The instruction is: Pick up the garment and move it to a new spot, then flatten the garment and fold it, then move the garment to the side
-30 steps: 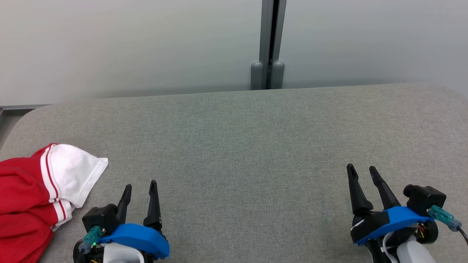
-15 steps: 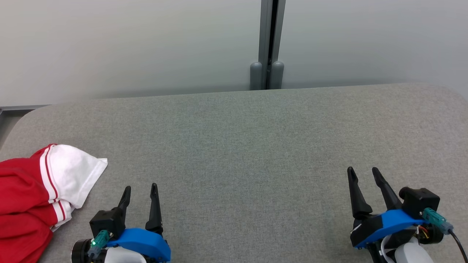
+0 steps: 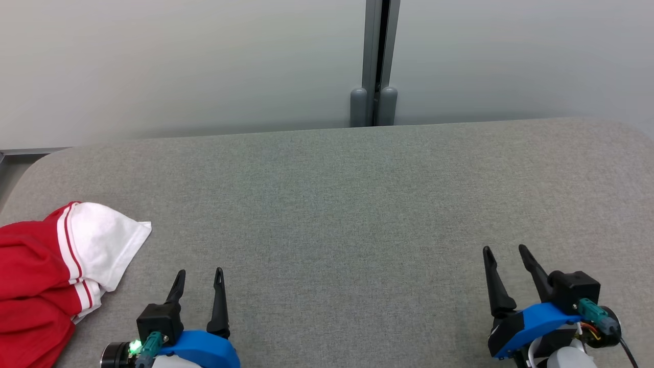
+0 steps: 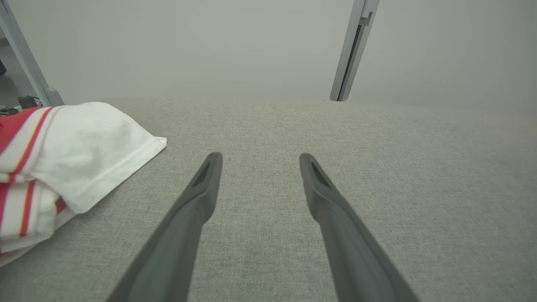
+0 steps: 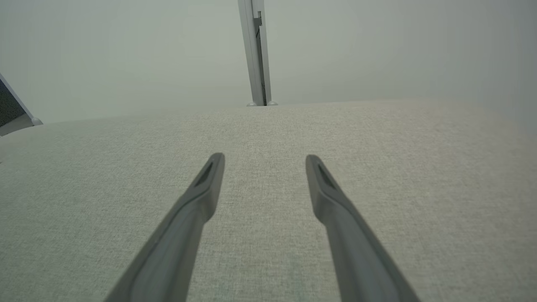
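the left end effector (image 3: 200, 273) hangs low over the near edge of the table (image 3: 332, 204), its two dark fingers spread with nothing between them. the right end effector (image 3: 505, 251), well apart on the other side, is equally spread and empty, so neither seems committed to a grasp. the garment (image 3: 46, 271), red with white stripes and a white sleeve, lies bunched in layers at the table's left edge, near the left fingers, likely the arm best placed to reach it. the table is covered in grey woven fabric. behind it stand pale panels (image 3: 179, 61) joined by a grey post (image 3: 377, 56).
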Tool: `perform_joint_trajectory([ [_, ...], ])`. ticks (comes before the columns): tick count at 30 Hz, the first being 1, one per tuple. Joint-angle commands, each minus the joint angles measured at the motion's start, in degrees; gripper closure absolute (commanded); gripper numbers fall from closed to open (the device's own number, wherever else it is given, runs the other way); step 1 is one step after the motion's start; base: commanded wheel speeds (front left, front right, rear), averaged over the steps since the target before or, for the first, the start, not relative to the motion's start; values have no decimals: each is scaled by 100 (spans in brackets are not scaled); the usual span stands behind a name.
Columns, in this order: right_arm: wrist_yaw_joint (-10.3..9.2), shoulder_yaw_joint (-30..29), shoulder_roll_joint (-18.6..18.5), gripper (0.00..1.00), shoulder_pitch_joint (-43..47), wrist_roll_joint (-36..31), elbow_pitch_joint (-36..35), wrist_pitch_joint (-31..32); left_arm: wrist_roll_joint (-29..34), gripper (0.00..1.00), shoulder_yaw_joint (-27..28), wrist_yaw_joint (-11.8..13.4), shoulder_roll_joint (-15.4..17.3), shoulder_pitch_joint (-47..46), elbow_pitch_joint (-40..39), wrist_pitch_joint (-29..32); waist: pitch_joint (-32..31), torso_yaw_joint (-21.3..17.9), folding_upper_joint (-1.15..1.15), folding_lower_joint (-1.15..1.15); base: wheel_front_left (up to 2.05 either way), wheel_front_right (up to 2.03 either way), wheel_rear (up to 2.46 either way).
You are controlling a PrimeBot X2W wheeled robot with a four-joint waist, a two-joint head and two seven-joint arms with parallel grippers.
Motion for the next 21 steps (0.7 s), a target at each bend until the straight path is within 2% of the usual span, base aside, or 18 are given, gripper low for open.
perform_joint_trajectory([
  [1,2,18,5,0,-77,-88,28,-39,70,0,-36,26,0,18,5,-48,0,2,0,0,0,0,0],
  [12,2,112,2,0,-95,-438,252,-153,342,0,-107,118,-1,53,83,-155,8,-12,0,0,0,0,0],
  [21,2,86,2,0,-51,-340,199,-151,212,0,-81,151,-1,88,27,-154,12,-9,0,0,0,0,0],
])
